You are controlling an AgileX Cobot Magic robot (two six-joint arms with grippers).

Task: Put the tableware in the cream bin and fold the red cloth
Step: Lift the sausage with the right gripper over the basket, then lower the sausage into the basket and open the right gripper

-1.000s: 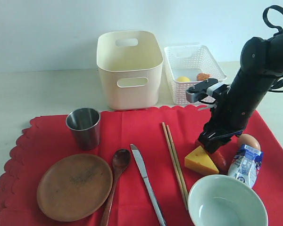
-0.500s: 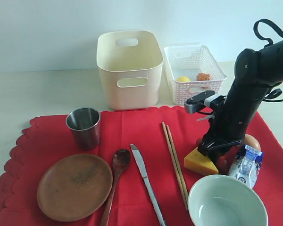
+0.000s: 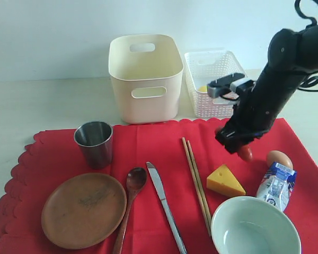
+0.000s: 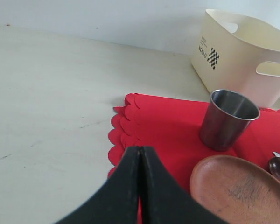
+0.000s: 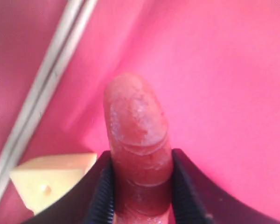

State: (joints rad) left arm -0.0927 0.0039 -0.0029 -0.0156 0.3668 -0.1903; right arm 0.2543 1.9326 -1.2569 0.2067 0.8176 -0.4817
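While your right claw [image 5: 142,189] grips the sausage [image 5: 136,135] over open red cloth [image 5: 219,70], the white basket [image 3: 209,54] behind it holds a lemon [image 3: 202,89].

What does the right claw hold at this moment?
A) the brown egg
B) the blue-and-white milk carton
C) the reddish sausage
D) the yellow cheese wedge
C: the right claw is clamped on the reddish sausage, held in the air above the bright red scalloped cloth.
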